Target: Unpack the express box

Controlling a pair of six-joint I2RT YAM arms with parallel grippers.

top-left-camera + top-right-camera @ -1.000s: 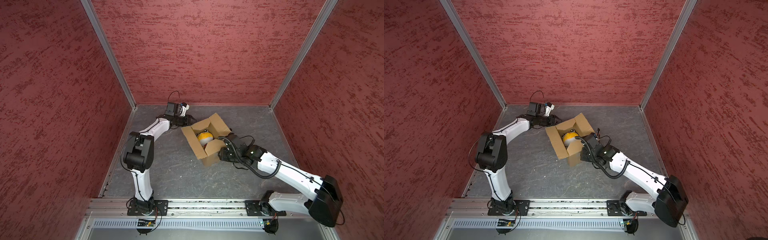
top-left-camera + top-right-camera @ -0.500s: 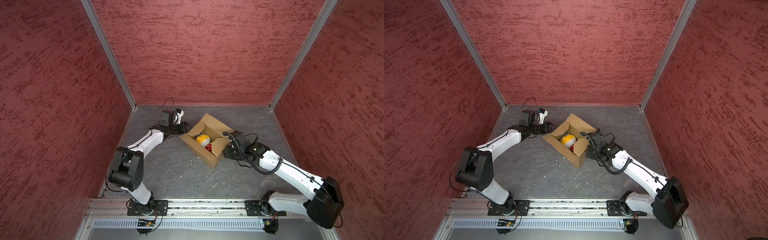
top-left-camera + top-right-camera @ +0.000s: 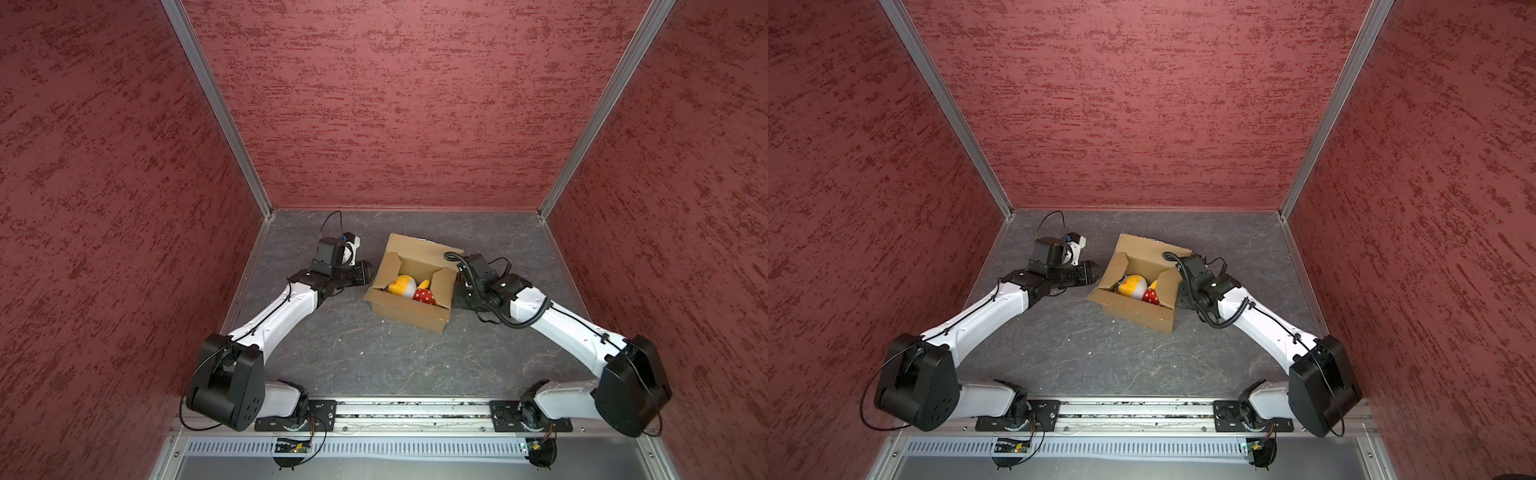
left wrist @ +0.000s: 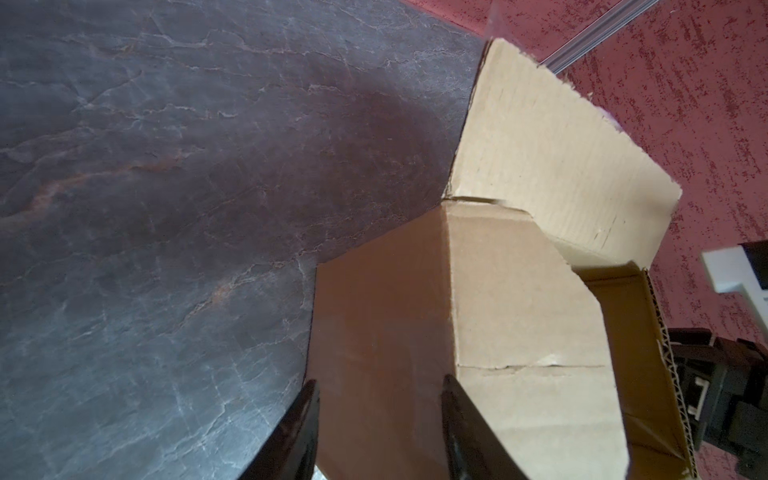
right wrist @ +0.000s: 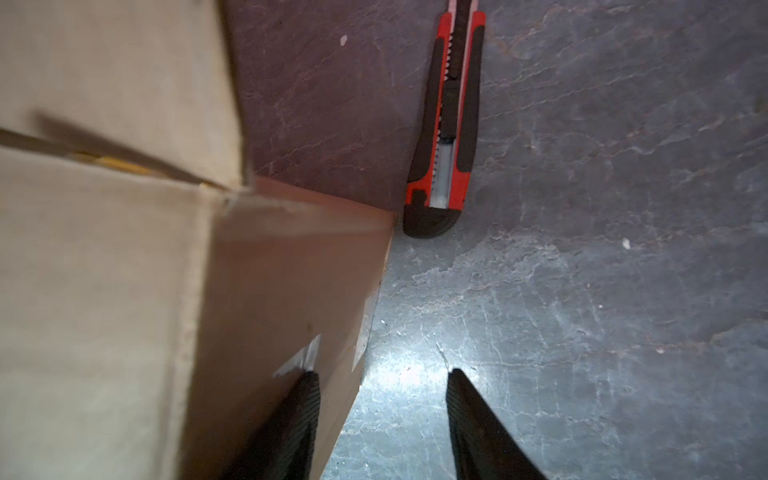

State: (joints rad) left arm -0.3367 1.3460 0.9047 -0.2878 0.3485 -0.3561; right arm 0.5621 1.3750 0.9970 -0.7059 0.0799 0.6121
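The express box stands on the dark floor with its flaps folded out. An orange, yellow and white plush toy with a red white-dotted part lies inside. My left gripper is at the box's left end. In the left wrist view it is open, its fingers apart in front of the box's end wall. My right gripper is low at the box's right end. It is open, one finger along the cardboard, the other over bare floor.
A red and black utility knife lies on the floor just past the box's corner, ahead of my right gripper. Red textured walls close in the back and both sides. The arm bases sit on a metal rail at the front.
The box has swung round between the two grippers and now lies with a long side toward the front. Both arms moved with it. The toy's red dotted part has come into view.
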